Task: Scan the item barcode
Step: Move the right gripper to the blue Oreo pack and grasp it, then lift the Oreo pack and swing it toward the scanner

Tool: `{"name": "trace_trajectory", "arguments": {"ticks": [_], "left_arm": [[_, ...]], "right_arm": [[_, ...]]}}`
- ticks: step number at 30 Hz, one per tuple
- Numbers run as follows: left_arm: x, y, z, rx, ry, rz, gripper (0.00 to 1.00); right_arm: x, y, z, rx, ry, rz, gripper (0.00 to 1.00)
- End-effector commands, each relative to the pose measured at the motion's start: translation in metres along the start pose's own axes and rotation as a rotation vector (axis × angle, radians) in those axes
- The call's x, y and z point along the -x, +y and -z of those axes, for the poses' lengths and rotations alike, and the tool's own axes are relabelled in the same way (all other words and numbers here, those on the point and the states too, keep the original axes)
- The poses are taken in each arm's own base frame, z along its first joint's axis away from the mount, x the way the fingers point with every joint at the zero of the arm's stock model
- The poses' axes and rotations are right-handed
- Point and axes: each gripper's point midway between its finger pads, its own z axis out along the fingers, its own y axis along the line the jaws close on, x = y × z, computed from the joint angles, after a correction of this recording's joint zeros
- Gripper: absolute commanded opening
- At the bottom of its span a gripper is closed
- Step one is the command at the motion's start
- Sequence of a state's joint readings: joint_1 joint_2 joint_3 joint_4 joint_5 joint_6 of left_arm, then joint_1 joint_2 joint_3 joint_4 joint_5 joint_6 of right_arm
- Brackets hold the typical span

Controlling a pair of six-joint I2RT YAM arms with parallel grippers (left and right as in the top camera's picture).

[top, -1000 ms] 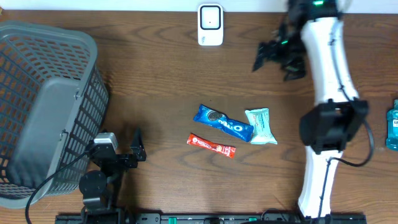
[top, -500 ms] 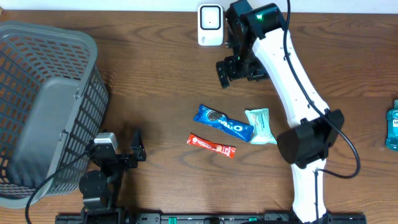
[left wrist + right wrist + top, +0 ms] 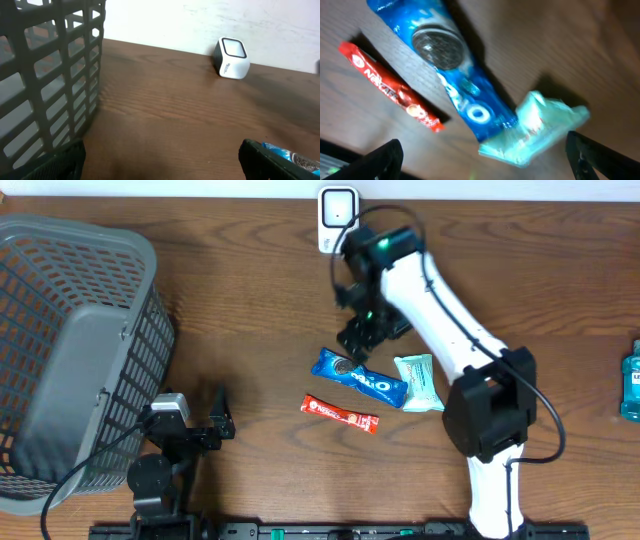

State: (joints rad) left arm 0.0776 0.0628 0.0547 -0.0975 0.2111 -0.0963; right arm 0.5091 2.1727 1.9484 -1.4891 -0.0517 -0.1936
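Three packets lie mid-table: a blue Oreo packet [image 3: 360, 378], a red stick sachet [image 3: 340, 413] and a teal packet [image 3: 420, 382]. The white barcode scanner [image 3: 338, 220] stands at the back edge. My right gripper [image 3: 358, 340] hovers open just above the Oreo packet's far end and holds nothing. In the right wrist view the Oreo packet [image 3: 455, 70], red sachet [image 3: 390, 85] and teal packet [image 3: 540, 132] lie below the open right gripper [image 3: 485, 165]. My left gripper [image 3: 222, 425] rests open near the front left, empty. The left wrist view shows the scanner [image 3: 231, 58].
A grey mesh basket [image 3: 70, 350] fills the left side, close beside the left gripper [image 3: 160, 162] in the left wrist view. A blue bottle [image 3: 631, 380] stands at the right edge. Bare wood lies between the scanner and the packets.
The right arm swung from the back right corner leftward and down toward the packets, staying open. The left arm and the packets have not moved.
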Motion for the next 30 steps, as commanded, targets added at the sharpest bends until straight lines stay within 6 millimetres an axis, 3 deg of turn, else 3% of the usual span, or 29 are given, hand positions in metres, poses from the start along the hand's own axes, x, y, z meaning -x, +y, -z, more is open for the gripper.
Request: {"name": "trace_trajectory", "arguments": {"ticks": [1,7,12,16,17,18,19,25,30], "left_arm": [[-0.014,0.003,-0.002,0.006,0.039,-0.002,0.98],[-0.014,0.003,-0.002,0.006,0.039,-0.002,0.98],[-0.014,0.003,-0.002,0.006,0.039,-0.002,0.98],[-0.014,0.003,-0.002,0.006,0.039,-0.002,0.98],[-0.014,0.003,-0.002,0.006,0.039,-0.002,0.98],[-0.014,0.003,-0.002,0.006,0.039,-0.002,0.98],[-0.014,0.003,-0.002,0.006,0.039,-0.002,0.98],[-0.014,0.003,-0.002,0.006,0.039,-0.002,0.98],[-0.014,0.003,-0.002,0.006,0.039,-0.002,0.98]], "right_arm": [[0.004,0.015,-0.022,-0.002,0.013,0.149,0.99],[0.011,0.021,-0.06,-0.069,0.0,0.207,0.99],[0.01,0.017,-0.089,-0.157,0.002,0.211,0.88],[0.01,0.005,-0.106,-0.3,-0.007,0.16,0.62],[0.01,0.002,-0.109,-0.33,-0.011,0.144,0.47],[0.009,0.0,-0.111,-0.351,-0.016,0.129,0.2],[0.009,-0.002,-0.113,-0.366,-0.019,0.111,0.01],[0.011,0.005,-0.1,-0.341,-0.043,0.027,0.01],[0.013,0.043,-0.067,-0.048,-0.035,0.007,0.01]]}}
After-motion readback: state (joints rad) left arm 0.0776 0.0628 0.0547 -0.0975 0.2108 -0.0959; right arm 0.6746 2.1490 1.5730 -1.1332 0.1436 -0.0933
